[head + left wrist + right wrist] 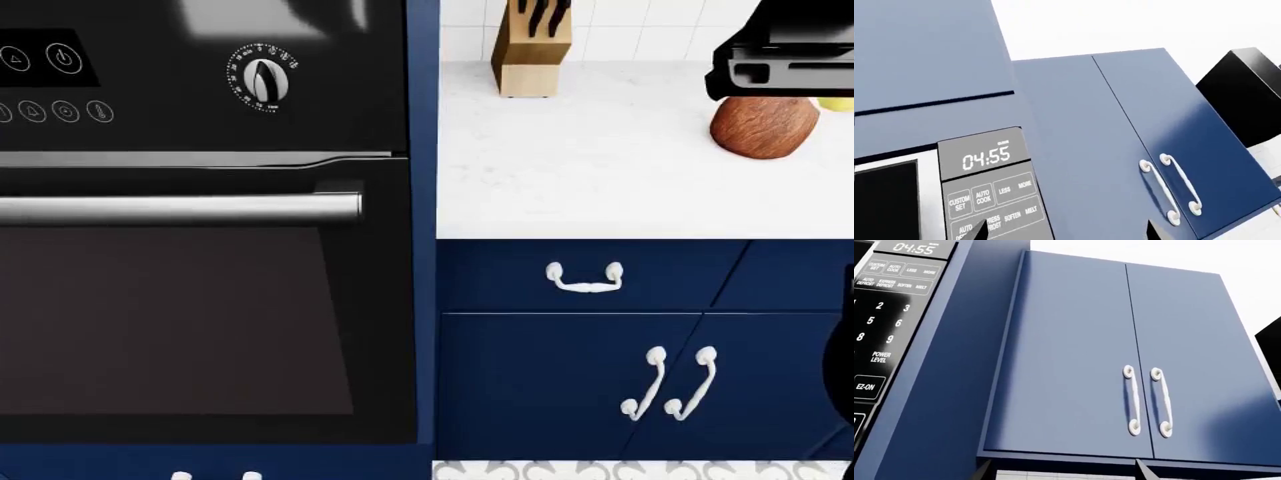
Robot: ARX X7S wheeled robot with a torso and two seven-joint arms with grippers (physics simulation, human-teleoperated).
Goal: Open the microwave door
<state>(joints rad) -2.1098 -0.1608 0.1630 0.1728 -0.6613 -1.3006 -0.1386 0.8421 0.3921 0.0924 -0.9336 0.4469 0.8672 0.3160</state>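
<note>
Navy base cabinets (pixel 574 380) sit beneath a white countertop (pixel 601 170), right of the black wall oven (pixel 200 250). Above the countertop: white tile wall (pixel 641 30) (patterned floor below).

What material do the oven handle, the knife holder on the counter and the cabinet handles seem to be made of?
The oven handle looks like brushed metal: grey with a soft sheen along its length. The knife block appears to be light wood, tan and matte. The cabinet handles look like glossy white ceramic or painted metal; the render does not settle which. The counter seems to be white stone, faintly speckled.
</note>
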